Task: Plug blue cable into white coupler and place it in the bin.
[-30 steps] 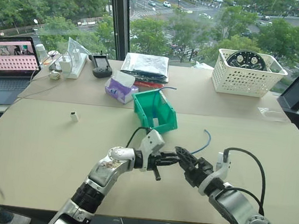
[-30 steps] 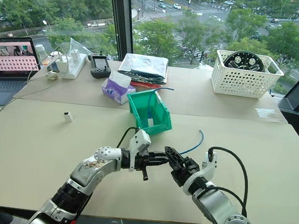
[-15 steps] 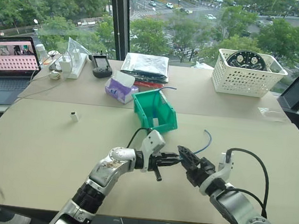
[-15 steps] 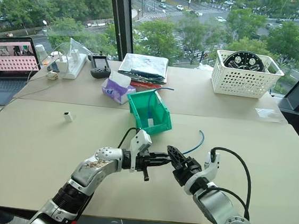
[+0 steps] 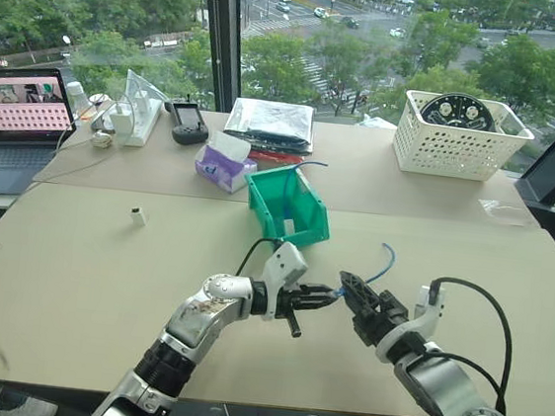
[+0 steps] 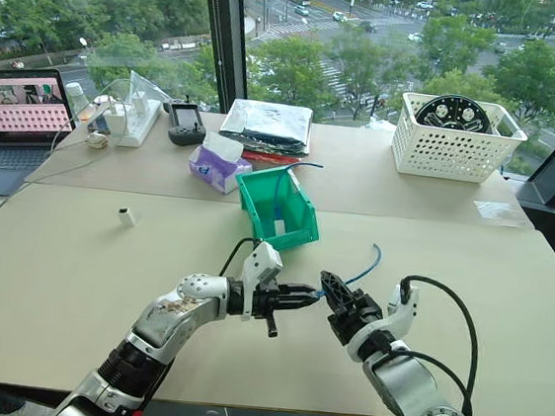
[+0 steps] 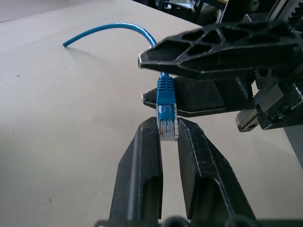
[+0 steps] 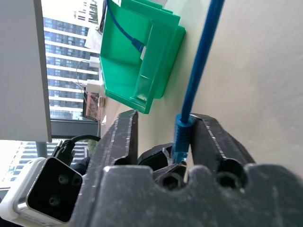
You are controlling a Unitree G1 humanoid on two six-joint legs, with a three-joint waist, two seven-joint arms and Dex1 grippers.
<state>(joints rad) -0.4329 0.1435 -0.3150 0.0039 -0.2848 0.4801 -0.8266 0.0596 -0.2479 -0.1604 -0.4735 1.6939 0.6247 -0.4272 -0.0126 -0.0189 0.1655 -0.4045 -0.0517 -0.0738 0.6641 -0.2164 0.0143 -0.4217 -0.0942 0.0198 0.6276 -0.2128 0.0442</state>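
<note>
My left gripper [image 7: 168,137] pinches the blue cable [image 7: 166,101] plug; right gripper [image 7: 187,78] straddles its boot, unclamped. I'd grip squarely before releasing.

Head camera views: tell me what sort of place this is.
Probably an office or lab workspace high in a city building. A laptop and a white perforated basket sit on pale worktables, and large windows overlook trees and a street far below.

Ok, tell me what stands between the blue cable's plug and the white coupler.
My left gripper's own body lies between the plug of the blue cable, pinched in the left gripper, and the white coupler.
</note>
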